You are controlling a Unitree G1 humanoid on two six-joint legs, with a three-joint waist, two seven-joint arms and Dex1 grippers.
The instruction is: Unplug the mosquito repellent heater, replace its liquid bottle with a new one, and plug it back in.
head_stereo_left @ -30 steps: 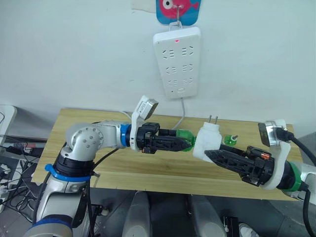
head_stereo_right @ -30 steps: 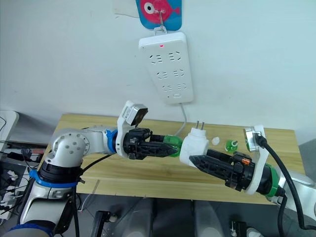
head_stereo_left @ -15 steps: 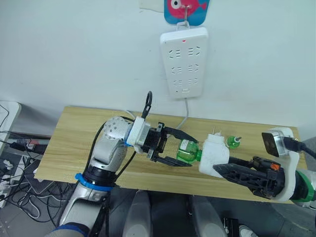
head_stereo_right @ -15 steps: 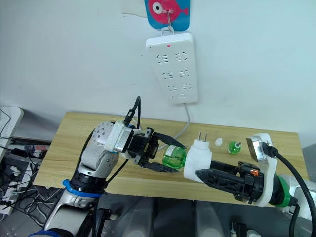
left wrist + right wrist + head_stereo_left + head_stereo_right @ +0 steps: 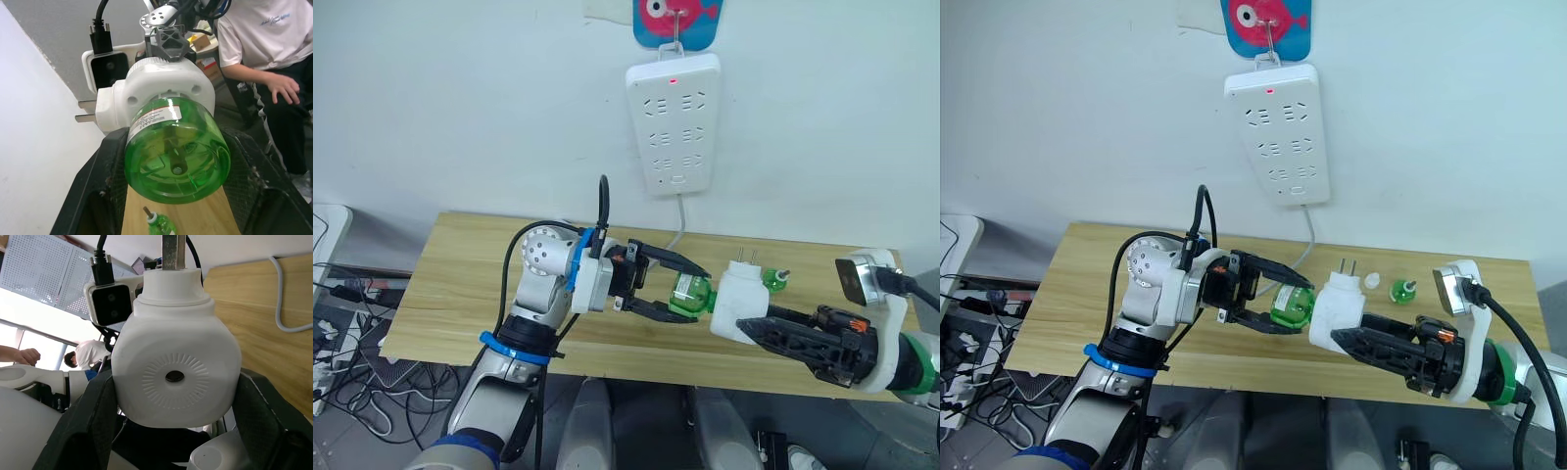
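Gripping the mosquito repellent heater [image 5: 740,302] between its two black fingers, the right end effector [image 5: 751,326] holds the small white unit above the front part of the wooden desk [image 5: 450,279], with the two metal prongs [image 5: 745,262] pointing up and toward the wall. The right wrist view shows the heater's rounded white face [image 5: 175,377] with its round vent hole, a finger pressed against each side.

A green bottle [image 5: 689,294] is attached to the heater's left end and sticks out toward the left arm. The left end effector [image 5: 680,290] has its fingers closed on the bottle, one above and one below it. In the left wrist view the bottle's green base [image 5: 177,163] sits between the two fingers [image 5: 100,177].

A second small green bottle [image 5: 774,281] stands on the desk just behind the heater, and a small white cap [image 5: 1371,280] lies beside it.

On the wall above the desk hangs a white power strip [image 5: 674,122] with a red light lit near its top, hooked under a blue and pink fish-shaped hanger [image 5: 676,18]. Its white cord [image 5: 679,222] drops to the desk.

A seated person in a white shirt [image 5: 264,39] shows in the left wrist view.
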